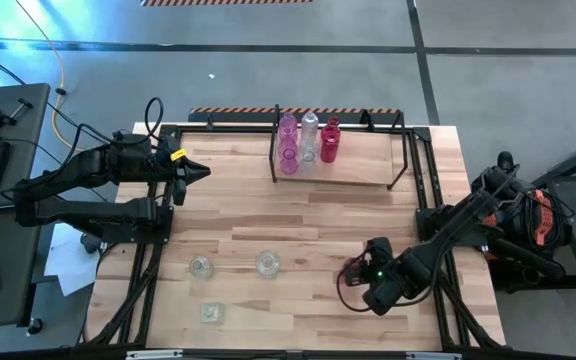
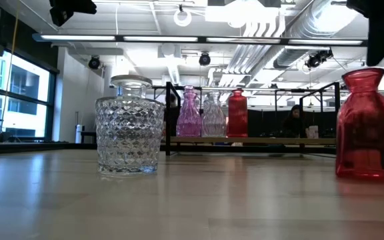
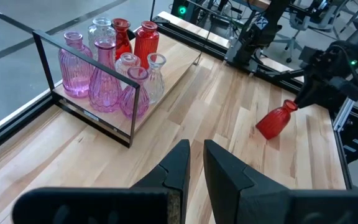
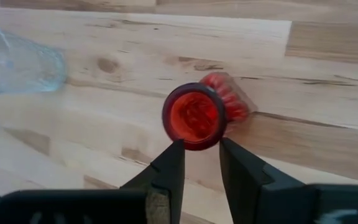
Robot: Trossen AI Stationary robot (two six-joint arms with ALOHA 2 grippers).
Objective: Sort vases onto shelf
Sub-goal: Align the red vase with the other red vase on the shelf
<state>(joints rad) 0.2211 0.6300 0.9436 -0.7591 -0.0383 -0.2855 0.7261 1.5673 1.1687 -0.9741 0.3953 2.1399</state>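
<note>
The right arm reaches in from the bench's right edge, elbow bent, its gripper (image 1: 368, 283) pointing down over the front right part of the pale wooden bench (image 1: 298, 225). Its jaws stand slightly apart just beside the round mouth of a ribbed red glass vase (image 4: 199, 116), not closed on it; the vase stands upright on the bench.

The left arm stretches level across the back left of the bench, its gripper (image 3: 195, 163) aimed toward the small single-tier shelf with black frame and wooden board (image 1: 368, 170) at the back edge, jaws nearly closed and empty. Pink, clear and red glass vases (image 1: 308, 138) crowd the shelf's left end; its right end is bare board.

Three clear cut-glass vases (image 1: 233, 265) stand at the front left, well apart from the red one. The bench's middle lies open between the arms.
</note>
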